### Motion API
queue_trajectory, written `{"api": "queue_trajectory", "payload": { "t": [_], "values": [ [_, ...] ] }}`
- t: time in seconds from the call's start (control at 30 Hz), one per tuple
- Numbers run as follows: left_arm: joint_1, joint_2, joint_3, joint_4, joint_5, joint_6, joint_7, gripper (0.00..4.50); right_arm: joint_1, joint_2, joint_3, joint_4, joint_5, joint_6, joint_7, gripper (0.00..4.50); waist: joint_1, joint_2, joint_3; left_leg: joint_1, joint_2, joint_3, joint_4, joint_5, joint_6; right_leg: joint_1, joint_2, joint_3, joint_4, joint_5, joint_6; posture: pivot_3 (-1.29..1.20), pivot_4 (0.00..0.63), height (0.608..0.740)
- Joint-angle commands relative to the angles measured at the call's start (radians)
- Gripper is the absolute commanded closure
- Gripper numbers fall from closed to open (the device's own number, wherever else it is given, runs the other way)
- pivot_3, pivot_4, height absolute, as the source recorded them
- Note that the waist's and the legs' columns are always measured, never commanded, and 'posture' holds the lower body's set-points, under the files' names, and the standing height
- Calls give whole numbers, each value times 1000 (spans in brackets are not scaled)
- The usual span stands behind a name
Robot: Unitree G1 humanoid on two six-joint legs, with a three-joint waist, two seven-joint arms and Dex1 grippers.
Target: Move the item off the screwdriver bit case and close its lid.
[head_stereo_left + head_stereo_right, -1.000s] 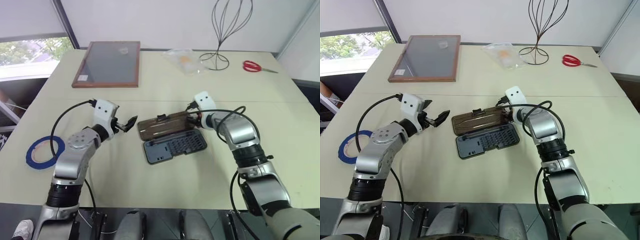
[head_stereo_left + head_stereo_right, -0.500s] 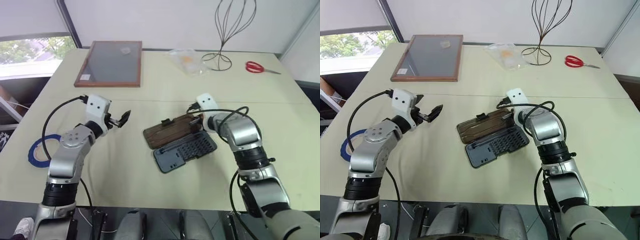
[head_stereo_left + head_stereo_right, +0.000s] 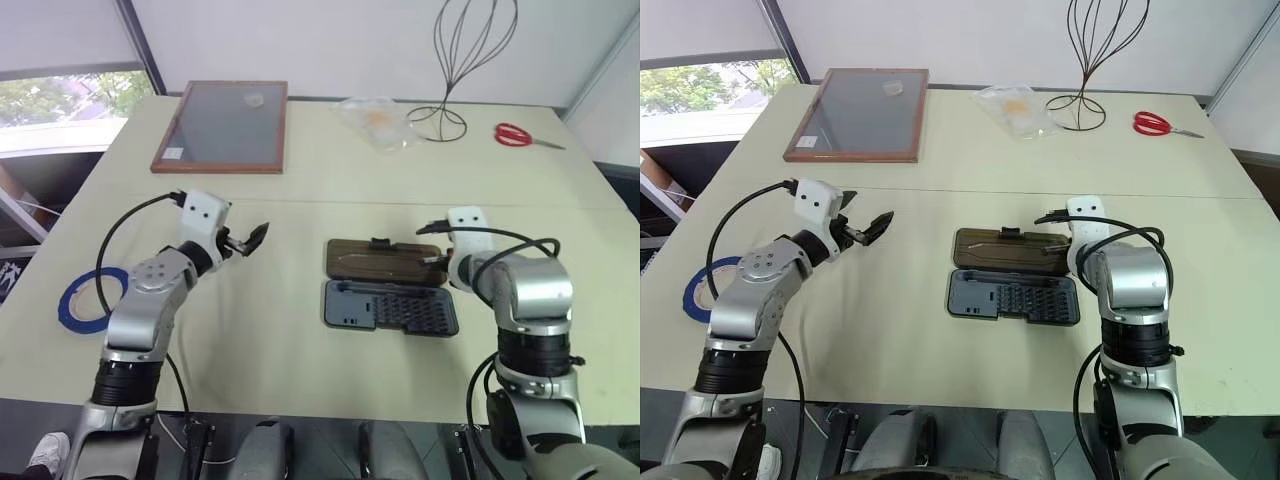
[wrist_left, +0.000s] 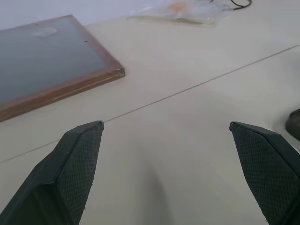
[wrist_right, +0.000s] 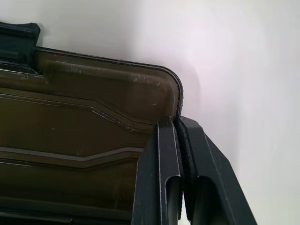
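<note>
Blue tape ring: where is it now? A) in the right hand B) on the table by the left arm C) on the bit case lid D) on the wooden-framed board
B: the blue tape ring lies flat on the table, apart from the open bit case.

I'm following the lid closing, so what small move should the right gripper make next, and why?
Probably swing the lid up and over the case base. The right gripper is shut on the lid's edge, the case lies open flat, and the blue tape ring already sits aside on the table.

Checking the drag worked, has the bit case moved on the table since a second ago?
Yes. The screwdriver bit case slid rightward and turned square to the table seam, pinched at its lid by the right gripper.
</note>
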Motion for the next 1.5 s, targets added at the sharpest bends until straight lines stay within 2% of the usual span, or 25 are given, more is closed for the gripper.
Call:
{"api": "queue_trajectory", "payload": {
  "t": [0.03, 0.37, 0.77, 1.5],
  "values": [
    [-28, 3, -1, 2, 6, -29, -12, 0, 26, -2, -31, -35, 8, 29, -15, 4451, -1, 0, 0, 0, 0, 0, 0, 0, 0, 0, 0, 0, 0, 0, 0, 0, 150, 740],
    [-33, 0, -3, 7, 16, -35, -24, 0, 65, 18, -9, -130, 85, 29, -10, 4451, -6, 0, 0, 0, 1, 0, 0, 0, 0, 0, 1, 0, 0, 0, 0, 0, 150, 740],
    [-24, 12, 3, -10, 17, -24, -26, 0, 83, 25, -6, -155, 165, 29, -57, 4451, -9, 0, 0, 0, 1, 0, 0, 0, 0, -1, 1, 0, 0, 0, 0, 0, 150, 740],
    [-8, 18, -3, -26, 13, -12, -38, 0, 99, -26, 7, -193, 355, 29, -172, 4451, -8, 0, 0, 0, 1, 0, 0, 0, 0, -1, 1, 0, 0, 0, 0, 0, 150, 740]
  ]
}}
